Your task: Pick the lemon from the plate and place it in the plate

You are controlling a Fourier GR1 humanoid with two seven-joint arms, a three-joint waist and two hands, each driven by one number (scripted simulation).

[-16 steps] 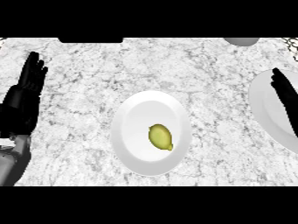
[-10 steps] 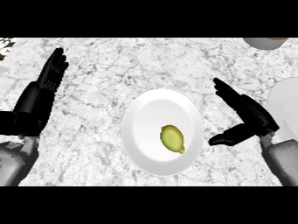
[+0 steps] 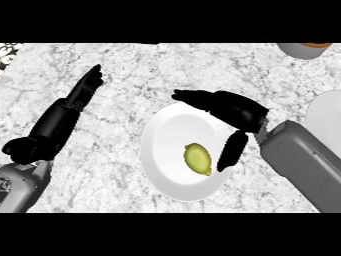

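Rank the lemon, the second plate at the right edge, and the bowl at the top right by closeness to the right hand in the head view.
From the right hand:
1. lemon, just beside the thumb, on the centre plate.
2. second plate, at the right edge, past the forearm.
3. bowl, top right corner, only partly in view.

No readable text, labels, brands or numbers anywhere — plates and counter unmarked, the dark markings on the left forearm too small to read. No signs either — nothing legible.
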